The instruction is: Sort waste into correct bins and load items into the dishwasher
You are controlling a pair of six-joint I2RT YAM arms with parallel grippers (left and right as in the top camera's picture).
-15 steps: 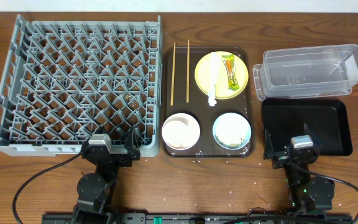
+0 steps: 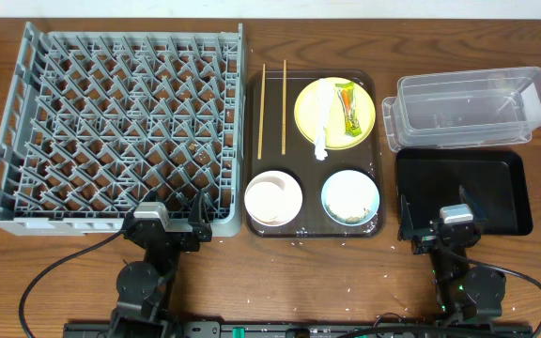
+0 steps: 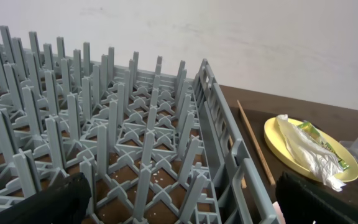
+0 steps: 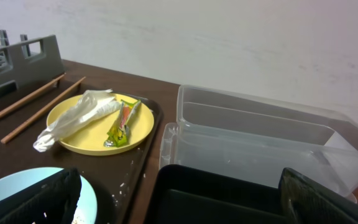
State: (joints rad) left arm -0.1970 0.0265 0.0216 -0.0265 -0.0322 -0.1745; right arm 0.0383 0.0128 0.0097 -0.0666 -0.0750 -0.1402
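Progress: nothing sorted or loaded, by the look of it; every step is left to do. Large square grey plastic dish rack (image 2: 111, 113), left of table: empty. Clear plastic rectangular tub (image 2: 468, 80), far right: empty. Shallow black rectangular tray (image 2: 468, 174), just in front of the tub: empty. Dark brown serving tray (image 2: 310, 188), centre, holds all the task items:
- a round yellow plate (image 2: 306, 113) carrying a crumpled white paper strip (image 2: 322, 117) and a green-orange-yellow snack wrapper (image 2: 347, 110)
- two thin wooden chopsticks (image 2: 261, 111) lying beside the plate
- a white bowl (image 2: 273, 199)
- a light blue bowl (image 2: 326, 199) with rice-like grains (image 2: 353, 211) inside

A separate cup cannot be made out. Left gripper (image 2: 172, 225), at the rack's near edge: jaws spread wide, holding nothing. Right gripper (image 2: 437, 222), at the black tray's near edge: jaws spread wide, holding nothing.
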